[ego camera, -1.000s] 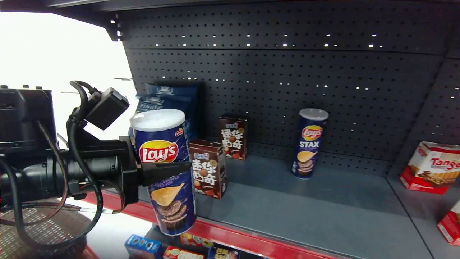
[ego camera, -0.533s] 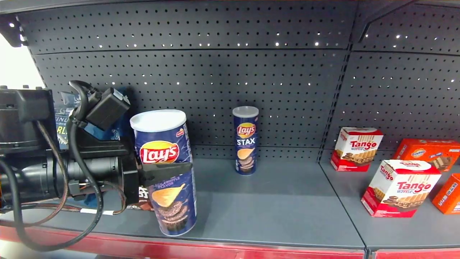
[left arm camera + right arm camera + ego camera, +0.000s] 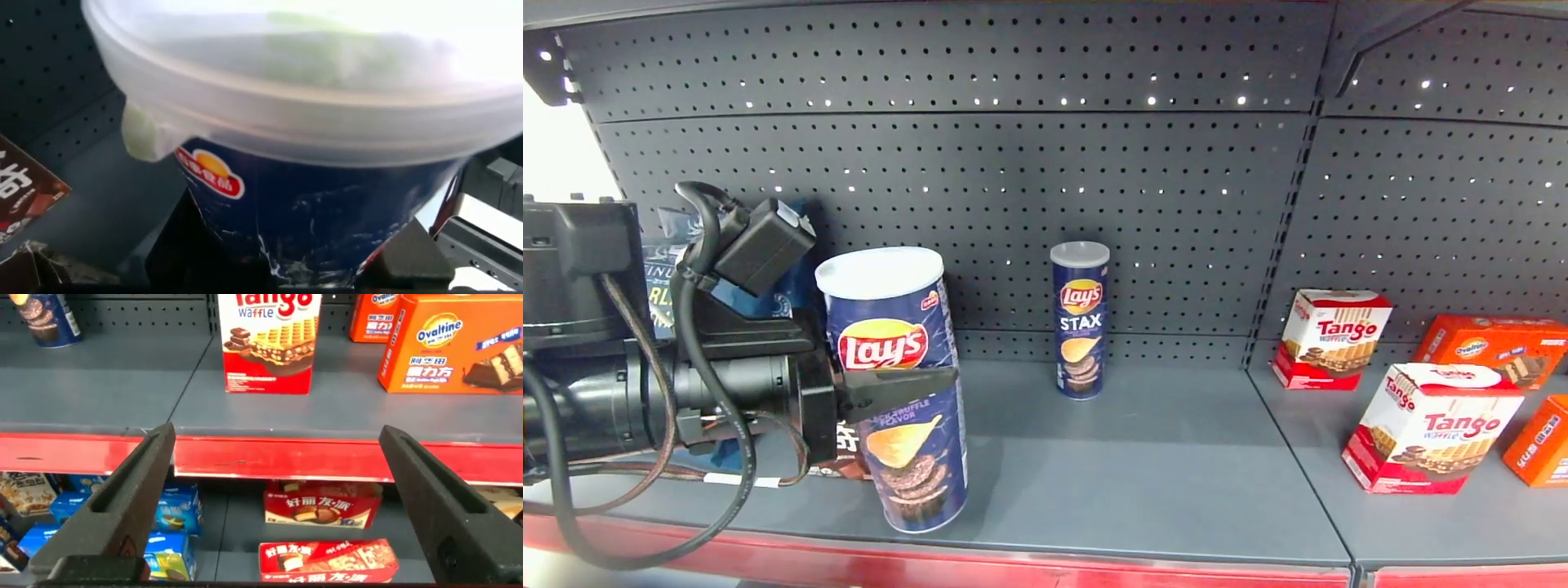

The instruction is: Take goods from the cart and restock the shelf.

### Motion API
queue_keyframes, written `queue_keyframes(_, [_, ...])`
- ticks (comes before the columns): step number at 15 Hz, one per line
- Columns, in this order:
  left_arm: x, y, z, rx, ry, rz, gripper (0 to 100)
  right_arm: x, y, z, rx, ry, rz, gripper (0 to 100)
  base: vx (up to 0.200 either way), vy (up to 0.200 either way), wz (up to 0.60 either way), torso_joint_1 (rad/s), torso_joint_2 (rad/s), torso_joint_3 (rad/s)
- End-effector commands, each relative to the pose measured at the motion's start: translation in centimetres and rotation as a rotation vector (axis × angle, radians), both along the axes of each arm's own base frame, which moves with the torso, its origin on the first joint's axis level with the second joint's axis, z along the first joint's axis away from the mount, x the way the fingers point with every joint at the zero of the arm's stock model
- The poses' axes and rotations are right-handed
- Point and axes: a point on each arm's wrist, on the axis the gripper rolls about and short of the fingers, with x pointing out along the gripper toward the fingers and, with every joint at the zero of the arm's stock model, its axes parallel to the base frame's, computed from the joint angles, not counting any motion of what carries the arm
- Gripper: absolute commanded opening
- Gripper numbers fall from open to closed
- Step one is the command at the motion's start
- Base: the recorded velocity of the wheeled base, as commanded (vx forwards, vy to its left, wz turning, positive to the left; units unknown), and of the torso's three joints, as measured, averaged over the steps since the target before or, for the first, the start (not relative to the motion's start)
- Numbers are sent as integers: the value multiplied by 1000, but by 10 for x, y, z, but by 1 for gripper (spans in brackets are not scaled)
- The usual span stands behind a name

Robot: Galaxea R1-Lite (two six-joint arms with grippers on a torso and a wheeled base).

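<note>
A blue chip can (image 3: 892, 327) with a white lid is clamped around its middle by the left gripper (image 3: 898, 384) and is held upright over the front left of the grey shelf (image 3: 1160, 465); whether its base touches the shelf cannot be told. A second can (image 3: 1080, 318) is stood farther back by the pegboard wall (image 3: 1013, 180), well apart. The right gripper (image 3: 278, 506) is spread wide and empty, before the shelf's red edge (image 3: 270, 456), below a wafer box (image 3: 268, 343).
</note>
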Motion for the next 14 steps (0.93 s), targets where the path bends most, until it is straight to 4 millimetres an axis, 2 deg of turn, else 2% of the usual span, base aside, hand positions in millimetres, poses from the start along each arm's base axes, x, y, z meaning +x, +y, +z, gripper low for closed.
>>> queue_keyframes(1, [-1, 1, -2, 14, -7, 0, 0, 0, 0, 0, 0, 1, 0, 100, 0, 0, 0, 0, 0, 0])
queue_keyframes(8, [-7, 3, -1, 24, -29, 0, 0, 2, 0, 1, -9, 33, -10, 100, 0, 0, 0, 0, 0, 0])
queue_keyframes(9, [-9, 3, -1, 24, -29, 0, 0, 1, 0, 11, 1, 18, -20, 100, 0, 0, 0, 0, 0, 0])
queue_keyframes(10, [-8, 3, 4, 18, -47, -1, 0, 20, 0, 94, 104, 44, 31, 100, 0, 0, 0, 0, 0, 0])
queue_keyframes(11, [-7, 1, 5, 17, -51, -4, 0, 26, 1, 102, 107, 60, 67, 100, 0, 0, 0, 0, 0, 0])
queue_keyframes(12, [-6, -2, 3, 19, -46, -18, 0, 28, 2, 101, -8, 69, 146, 100, 0, 0, 0, 0, 0, 0])
queue_keyframes(14, [-4, -4, 4, 18, -48, -21, 0, 28, 3, 102, -52, 60, 238, 100, 0, 0, 0, 0, 0, 0])
